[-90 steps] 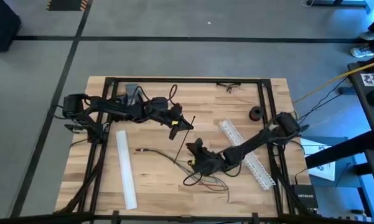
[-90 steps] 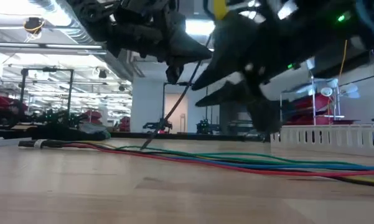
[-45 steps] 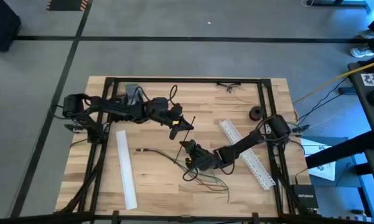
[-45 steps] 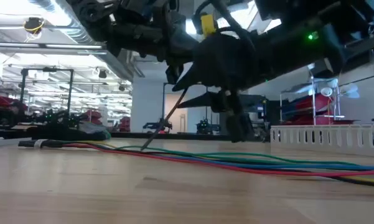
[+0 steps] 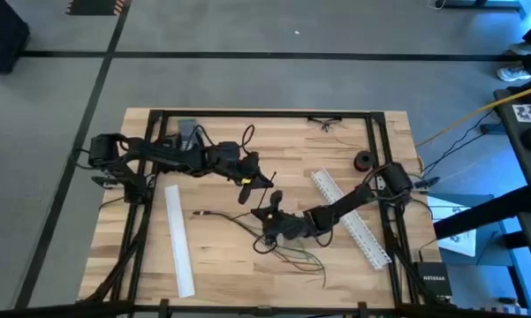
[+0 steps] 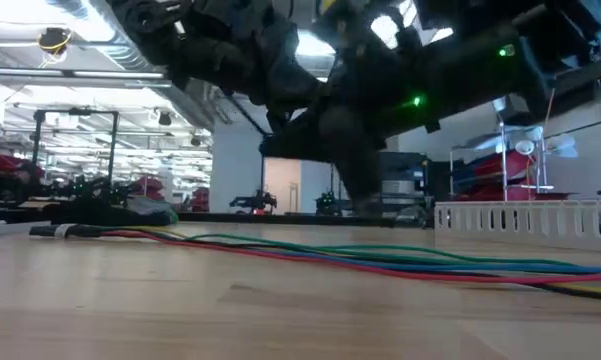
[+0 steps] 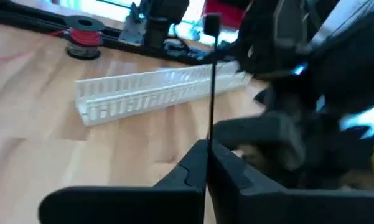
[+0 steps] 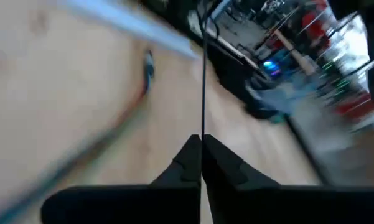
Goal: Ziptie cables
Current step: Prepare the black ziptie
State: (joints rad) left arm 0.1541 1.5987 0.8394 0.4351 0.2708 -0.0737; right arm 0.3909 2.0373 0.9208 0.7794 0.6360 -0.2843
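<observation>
Cables (image 6: 310, 258) on the table (image 5: 221, 256), front-centre, running right | right gripper (image 5: 267, 210) just above their left part, clenched on the ziptie (image 8: 203, 74) | left gripper (image 7: 206, 163) just behind, clenched on the same ziptie | white strip (image 7: 155, 92) beyond.

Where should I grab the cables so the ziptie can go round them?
Take the cables on the bunched stretch near their sleeved end, where the wires lie together; farther along they fan apart. They lie flat on the table, so come straight down, jaws across the run.
</observation>
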